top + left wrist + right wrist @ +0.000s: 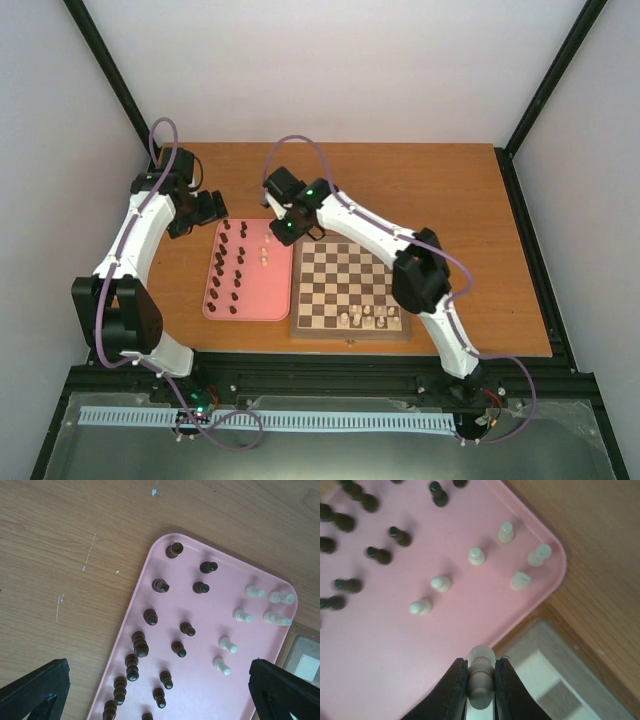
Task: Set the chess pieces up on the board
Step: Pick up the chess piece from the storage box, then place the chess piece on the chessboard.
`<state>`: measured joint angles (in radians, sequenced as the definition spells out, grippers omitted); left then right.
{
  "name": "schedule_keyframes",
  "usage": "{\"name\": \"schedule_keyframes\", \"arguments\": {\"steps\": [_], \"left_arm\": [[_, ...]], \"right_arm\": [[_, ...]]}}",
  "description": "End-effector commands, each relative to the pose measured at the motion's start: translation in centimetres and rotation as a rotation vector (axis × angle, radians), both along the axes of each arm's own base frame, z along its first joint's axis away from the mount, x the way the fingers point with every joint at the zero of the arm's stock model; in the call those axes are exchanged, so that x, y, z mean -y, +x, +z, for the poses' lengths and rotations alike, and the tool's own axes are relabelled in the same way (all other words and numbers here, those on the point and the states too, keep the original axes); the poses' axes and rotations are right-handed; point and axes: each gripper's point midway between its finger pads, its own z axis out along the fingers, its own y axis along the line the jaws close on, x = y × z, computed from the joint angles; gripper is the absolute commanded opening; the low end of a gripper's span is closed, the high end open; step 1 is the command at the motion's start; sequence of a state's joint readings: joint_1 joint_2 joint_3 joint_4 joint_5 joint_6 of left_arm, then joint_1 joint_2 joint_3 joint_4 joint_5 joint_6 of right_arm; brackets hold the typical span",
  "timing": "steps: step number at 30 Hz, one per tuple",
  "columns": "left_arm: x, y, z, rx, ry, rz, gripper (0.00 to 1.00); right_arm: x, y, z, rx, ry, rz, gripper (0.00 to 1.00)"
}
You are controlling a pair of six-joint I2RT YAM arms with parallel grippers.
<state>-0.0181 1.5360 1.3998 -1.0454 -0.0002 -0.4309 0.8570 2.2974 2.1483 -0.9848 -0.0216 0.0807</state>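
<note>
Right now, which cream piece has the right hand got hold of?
The cream piece pinched between the right hand's fingers, above the pink tray's edge. The six other cream pieces on that tray stand free, untouched.

Dark and cream chess pieces (178, 648) on pink tray (200, 695) atop wooden table (75, 530)

Right arm (360, 225) reaches left with jaws pinched close; left arm (133, 232) holds jaws wide.
</note>
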Motion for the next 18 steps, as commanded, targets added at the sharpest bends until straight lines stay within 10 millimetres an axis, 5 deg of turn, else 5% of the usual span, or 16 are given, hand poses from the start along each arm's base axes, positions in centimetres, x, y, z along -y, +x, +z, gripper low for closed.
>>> {"name": "schedule_keyframes", "arguments": {"steps": [1,11,18], "left_arm": [[-0.3,0.6,2.8,0.079,0.019,0.010,1.00],[-0.6,-0.1,3.6,0.113,0.026,0.039,1.00],[-0.7,-0.6,2.6,0.094,0.028,0.050,1.00]], "right_arm": [[1.7,-2.5,5.1,0.049,0.043,0.078,0.11],[8.1,-13.1,2.8,-0.089,-0.080,0.211,0.11],[10.4,-17.7,1.7,-0.160,-0.069,0.207,0.11]]}}
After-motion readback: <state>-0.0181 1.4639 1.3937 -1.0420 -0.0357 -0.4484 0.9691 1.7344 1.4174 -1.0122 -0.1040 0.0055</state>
